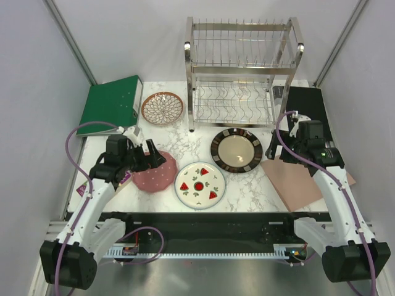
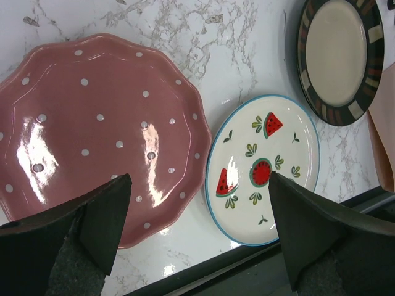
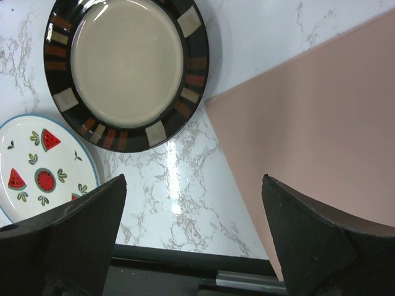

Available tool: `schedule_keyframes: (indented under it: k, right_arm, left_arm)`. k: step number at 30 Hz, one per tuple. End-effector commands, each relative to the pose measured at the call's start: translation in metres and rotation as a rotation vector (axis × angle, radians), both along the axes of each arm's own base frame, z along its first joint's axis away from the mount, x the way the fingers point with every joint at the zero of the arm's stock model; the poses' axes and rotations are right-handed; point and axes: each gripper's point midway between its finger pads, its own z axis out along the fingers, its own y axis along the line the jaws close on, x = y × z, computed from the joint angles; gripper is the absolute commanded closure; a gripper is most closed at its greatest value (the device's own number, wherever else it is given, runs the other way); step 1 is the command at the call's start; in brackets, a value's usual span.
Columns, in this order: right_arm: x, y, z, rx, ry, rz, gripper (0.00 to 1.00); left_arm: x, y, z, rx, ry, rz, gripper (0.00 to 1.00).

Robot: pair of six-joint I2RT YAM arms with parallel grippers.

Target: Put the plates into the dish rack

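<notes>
Marble-veined white bench [image 1: 247,188], pale grey walls [image 1: 37,74] around. At far edge, tall shiny steel wire dish rack [image 1: 244,68], upright, long axis left-right. Wide apart, empty: left claw [image 2: 197,185], right claw [image 3: 192,185].

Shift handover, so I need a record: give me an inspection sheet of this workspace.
Surface: marbled white table, no spills seen.
Job's things: pink dotted plate, white watermelon plate, dark-rimmed plate and petal plate lie flat on it; dish rack at the back, empty.
Clutter: green binder back left, pink board front right, black mat far right.
Grippers: left gripper, jaws open, above the pink plate's edge; right gripper, jaws open, over bare table; both empty.
Cables: purple cables loop along each arm, none on a plate.
Surroundings: plain white walls; metal rails up the corners.
</notes>
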Motion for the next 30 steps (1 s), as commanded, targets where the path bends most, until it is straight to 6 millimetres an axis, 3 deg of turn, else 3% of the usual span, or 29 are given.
schedule_keyframes:
  k: [1,3,5,8,9,15,23,30]
  right_arm:
    - [0.002,0.008,0.010,0.047,-0.052,0.011,0.02]
    - [0.001,0.017,0.009,0.078,-0.077,0.069,0.02]
    - [0.000,0.044,0.018,0.186,-0.139,0.204,0.02]
    - [-0.002,0.072,0.012,0.361,-0.134,0.274,0.02]
    - [-0.001,0.072,-0.009,0.384,-0.064,0.248,0.02]
    - [0.002,0.089,-0.047,0.554,0.022,0.223,0.08]
    - [-0.026,0.127,-0.071,0.562,0.075,0.354,0.09]
    - [-0.029,0.134,-0.095,0.549,0.131,0.279,0.12]
  left_arm:
    - [-0.010,-0.005,-0.006,-0.047,0.054,0.002,0.00]
    - [-0.013,-0.006,-0.015,-0.060,0.095,0.016,0.00]
    - [-0.014,-0.009,-0.020,-0.090,0.128,0.035,0.03]
    - [-0.017,-0.012,-0.030,-0.124,0.195,0.057,0.08]
    - [-0.017,-0.012,-0.033,-0.123,0.210,0.068,0.09]
    - [-0.020,-0.003,-0.055,-0.103,0.283,0.166,0.20]
    - [-0.038,-0.041,-0.068,-0.086,0.347,0.023,0.37]
    - [-0.053,-0.054,-0.089,-0.005,0.388,-0.038,0.40]
